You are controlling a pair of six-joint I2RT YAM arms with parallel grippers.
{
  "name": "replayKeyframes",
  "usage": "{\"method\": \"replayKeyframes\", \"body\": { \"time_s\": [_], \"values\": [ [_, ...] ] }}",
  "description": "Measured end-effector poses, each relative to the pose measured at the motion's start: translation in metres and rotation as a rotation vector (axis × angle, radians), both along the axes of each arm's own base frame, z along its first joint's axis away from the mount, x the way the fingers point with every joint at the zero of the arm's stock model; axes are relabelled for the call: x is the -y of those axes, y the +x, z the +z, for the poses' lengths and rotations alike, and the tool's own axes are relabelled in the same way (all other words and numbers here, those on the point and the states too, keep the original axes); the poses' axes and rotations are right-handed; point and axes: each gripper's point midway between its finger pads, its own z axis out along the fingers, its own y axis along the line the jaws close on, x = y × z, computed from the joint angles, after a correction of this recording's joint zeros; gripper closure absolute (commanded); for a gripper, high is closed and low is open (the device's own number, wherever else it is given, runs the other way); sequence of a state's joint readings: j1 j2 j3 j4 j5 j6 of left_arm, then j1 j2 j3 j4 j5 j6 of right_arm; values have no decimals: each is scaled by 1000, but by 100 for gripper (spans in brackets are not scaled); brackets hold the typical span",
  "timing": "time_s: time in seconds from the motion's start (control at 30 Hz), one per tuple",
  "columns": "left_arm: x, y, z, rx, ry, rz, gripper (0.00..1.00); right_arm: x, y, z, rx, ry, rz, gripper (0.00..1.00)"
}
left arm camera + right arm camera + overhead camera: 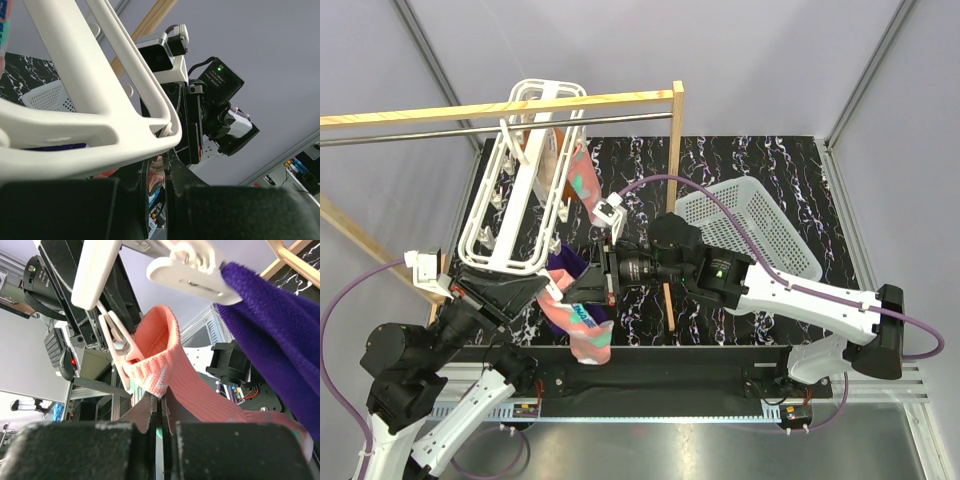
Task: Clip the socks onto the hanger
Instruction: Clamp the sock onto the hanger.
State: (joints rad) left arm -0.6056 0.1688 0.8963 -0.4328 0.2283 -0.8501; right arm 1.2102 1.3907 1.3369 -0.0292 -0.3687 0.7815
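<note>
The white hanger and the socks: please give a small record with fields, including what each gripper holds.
left gripper: shut on clip of white plastic drying hanger
right gripper: shut on cuff of coral-pink fabric sock
white plastic clip: touching that cuff
purple fabric sock: clipped to hanger
white mesh basket: on table, right of hanger

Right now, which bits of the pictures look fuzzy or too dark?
Right wrist view: the black fingers are dark and fuzzy, the pink sock is sharp. Left wrist view: the white hanger up close looks soft. Top view: clear, evenly lit.
</note>
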Motion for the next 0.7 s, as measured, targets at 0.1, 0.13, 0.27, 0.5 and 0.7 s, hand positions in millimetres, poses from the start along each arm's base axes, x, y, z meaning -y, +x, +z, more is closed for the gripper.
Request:
{"method": "replayKeyframes", "body": {
  "time_s": [0.1, 0.13, 0.27, 0.5, 0.7],
  "values": [
    [0, 0, 0, 4, 5, 2, 100, 1, 3, 1, 0, 2, 0, 100],
    [0, 0, -1, 5, 8, 3, 91, 1, 3, 1, 0, 3, 1, 100],
    [-1, 2, -5, 6, 31, 13, 40, 2, 2, 2, 1, 5, 8, 100],
    [-1, 1, -22, -43, 74, 10, 11, 2, 2, 10, 16, 22, 12, 88],
    [-5, -1, -30, -61, 102, 26, 10, -3, 9, 8, 50, -6, -4, 81]
  ]
}}
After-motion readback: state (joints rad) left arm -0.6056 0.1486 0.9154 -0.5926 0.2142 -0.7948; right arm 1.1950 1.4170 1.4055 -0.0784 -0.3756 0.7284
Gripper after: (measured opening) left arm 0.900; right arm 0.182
